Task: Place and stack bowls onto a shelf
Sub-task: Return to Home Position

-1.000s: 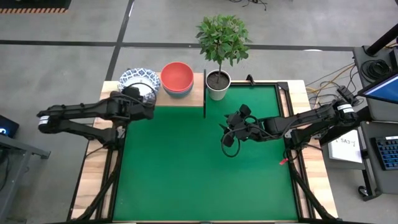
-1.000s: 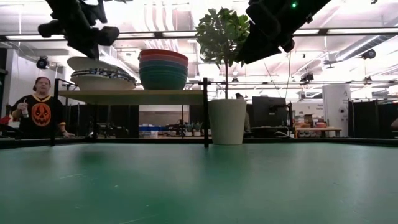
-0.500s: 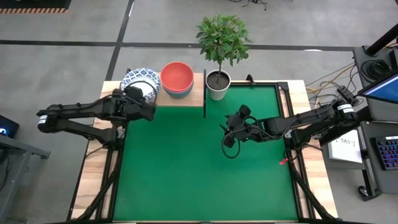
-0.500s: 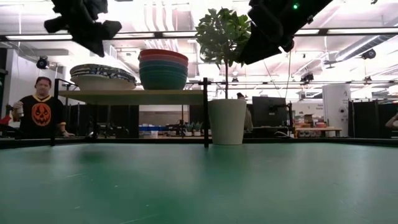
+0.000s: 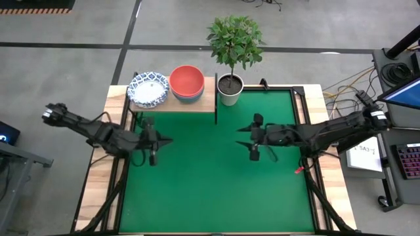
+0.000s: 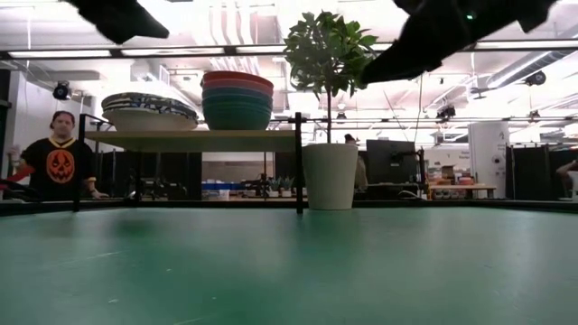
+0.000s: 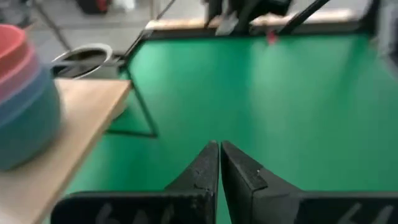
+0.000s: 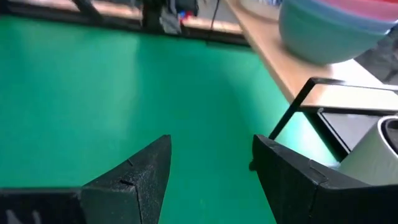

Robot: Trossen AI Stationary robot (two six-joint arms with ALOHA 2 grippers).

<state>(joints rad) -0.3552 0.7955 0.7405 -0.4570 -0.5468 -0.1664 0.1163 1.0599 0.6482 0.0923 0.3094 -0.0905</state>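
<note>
Bowls [image 5: 186, 82] stacked on shelf [image 5: 197, 105] at mat [image 5: 216, 177] edge, left pincer [image 7: 219, 144] clenched, right pincer [image 8: 211, 140] released over mat

You'll see a green mat [image 5: 216, 177] covering most of the wooden bench [image 5: 102, 177]. A white pot [image 5: 230, 90] stands upright at the mat's far edge, holding a leafy plant [image 5: 234, 40]. Beyond the bench, a person [image 6: 58, 162] in a black pumpkin-face shirt stands in the room.

One bare-wood shelf on a black metal frame [image 5: 191, 107]; two bowl stacks: four plain round bowls [image 5: 186, 80], red uppermost; white blue-patterned bowls [image 5: 148, 89], number unclear; one plant in a white pot [image 5: 235, 40]; one green mat [image 5: 216, 183]; two dark grippers: left gripper [image 5: 166, 139], right gripper [image 5: 243, 136].
</note>
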